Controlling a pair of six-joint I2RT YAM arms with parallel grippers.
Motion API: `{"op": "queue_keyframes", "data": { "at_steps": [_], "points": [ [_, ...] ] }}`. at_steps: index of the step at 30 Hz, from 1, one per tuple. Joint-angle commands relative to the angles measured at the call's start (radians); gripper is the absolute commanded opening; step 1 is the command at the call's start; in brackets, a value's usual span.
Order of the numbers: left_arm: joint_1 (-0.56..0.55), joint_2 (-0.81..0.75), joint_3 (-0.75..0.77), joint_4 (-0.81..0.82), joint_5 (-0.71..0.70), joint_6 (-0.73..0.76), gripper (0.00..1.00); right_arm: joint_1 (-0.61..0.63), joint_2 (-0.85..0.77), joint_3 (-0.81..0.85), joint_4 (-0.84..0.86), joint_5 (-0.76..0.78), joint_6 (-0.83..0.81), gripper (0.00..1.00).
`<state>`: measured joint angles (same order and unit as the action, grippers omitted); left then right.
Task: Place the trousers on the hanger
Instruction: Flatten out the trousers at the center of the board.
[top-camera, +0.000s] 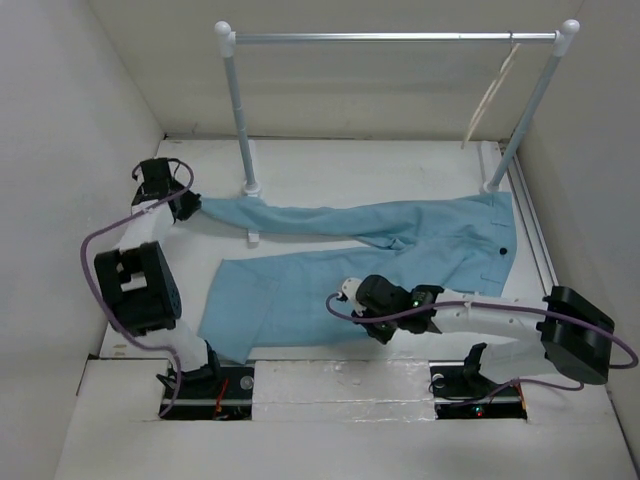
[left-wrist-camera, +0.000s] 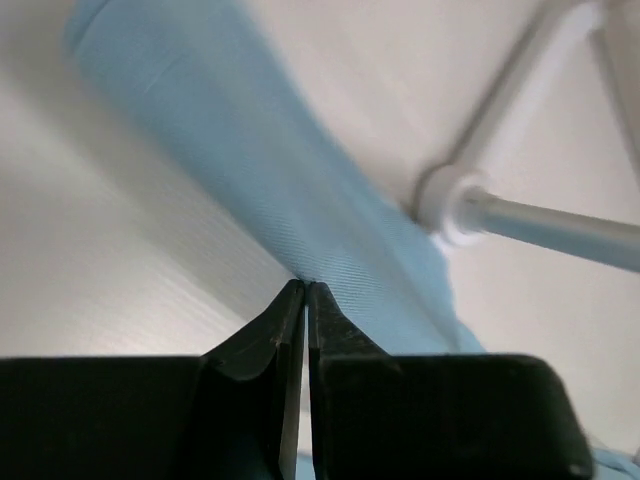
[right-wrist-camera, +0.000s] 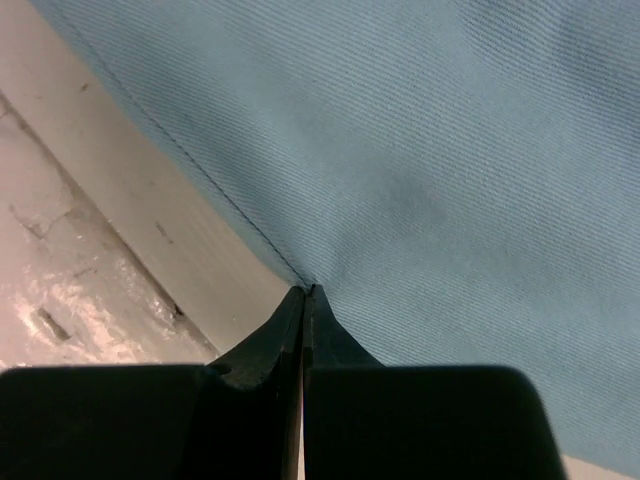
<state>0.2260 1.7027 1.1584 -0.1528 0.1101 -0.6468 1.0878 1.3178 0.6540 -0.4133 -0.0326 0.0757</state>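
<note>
the trousers lie spread flat on the table, waistband to the right by the right post's foot, small dark button showing, both legs running left. the far leg stretches out to the left gripper, whose fingers are pressed together with the leg's end pinched at their tips. the right gripper is likewise closed tight, nipping the near seamed edge of the cloth. the hanger hangs tilted from the right end of the silver rail, well apart from the trousers.
</note>
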Motion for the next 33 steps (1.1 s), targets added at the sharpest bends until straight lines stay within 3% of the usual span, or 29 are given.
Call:
{"op": "queue_keyframes", "data": {
  "at_steps": [1, 6, 9, 16, 17, 18, 19, 22, 24, 26, 27, 29, 30, 31, 32, 33],
  "points": [
    [0.001, -0.256, 0.058, -0.135, -0.065, 0.071, 0.00, 0.040, -0.074, 0.003, -0.037, 0.026, -0.004, 0.00],
    [0.001, -0.480, 0.115, -0.299, -0.133, 0.088, 0.00, 0.063, -0.218, -0.014, -0.145, -0.056, -0.053, 0.00],
    [0.001, -0.529, 0.185, -0.379, -0.174, 0.095, 0.00, 0.063, -0.316, -0.014, -0.208, -0.102, -0.063, 0.00],
    [0.039, -0.287, 0.247, -0.398, -0.155, 0.160, 0.02, 0.063, -0.309, 0.012, -0.248, -0.216, -0.139, 0.00],
    [0.039, -0.234, 0.265, -0.404, -0.168, 0.165, 0.07, 0.063, -0.298, 0.019, -0.252, -0.220, -0.145, 0.04],
    [0.039, -0.118, 0.321, -0.419, -0.187, 0.186, 0.30, 0.063, -0.273, 0.050, -0.262, -0.208, -0.148, 0.11],
    [0.039, -0.060, 0.352, -0.463, -0.193, 0.197, 0.41, 0.063, -0.264, 0.065, -0.284, -0.199, -0.146, 0.30],
    [0.039, 0.074, 0.445, -0.527, -0.237, 0.194, 0.58, 0.063, -0.272, 0.151, -0.332, -0.182, -0.133, 0.60],
    [0.039, -0.001, 0.376, -0.437, -0.237, 0.164, 0.70, 0.022, -0.313, 0.227, -0.346, -0.109, -0.108, 0.70],
    [0.039, -0.058, 0.342, -0.417, -0.233, 0.151, 0.72, -0.011, -0.318, 0.245, -0.341, -0.093, -0.103, 0.70],
    [0.039, -0.087, 0.316, -0.359, -0.190, 0.145, 0.72, -0.049, -0.313, 0.275, -0.331, -0.086, -0.103, 0.66],
    [-0.044, -0.156, 0.285, -0.332, -0.182, 0.145, 0.73, -0.165, -0.296, 0.306, -0.322, -0.035, -0.099, 0.44],
    [-0.084, -0.179, 0.278, -0.321, -0.185, 0.147, 0.72, -0.210, -0.281, 0.332, -0.305, -0.012, -0.099, 0.09],
    [-0.129, -0.201, 0.262, -0.311, -0.179, 0.148, 0.70, -0.260, -0.275, 0.341, -0.299, 0.026, -0.093, 0.00],
    [-0.181, -0.263, 0.206, -0.289, -0.170, 0.151, 0.68, -0.381, -0.273, 0.348, -0.282, 0.020, -0.091, 0.00],
    [-0.303, -0.296, 0.170, -0.245, -0.174, 0.153, 0.65, -0.449, -0.273, 0.354, -0.250, 0.008, -0.094, 0.00]
  ]
}}
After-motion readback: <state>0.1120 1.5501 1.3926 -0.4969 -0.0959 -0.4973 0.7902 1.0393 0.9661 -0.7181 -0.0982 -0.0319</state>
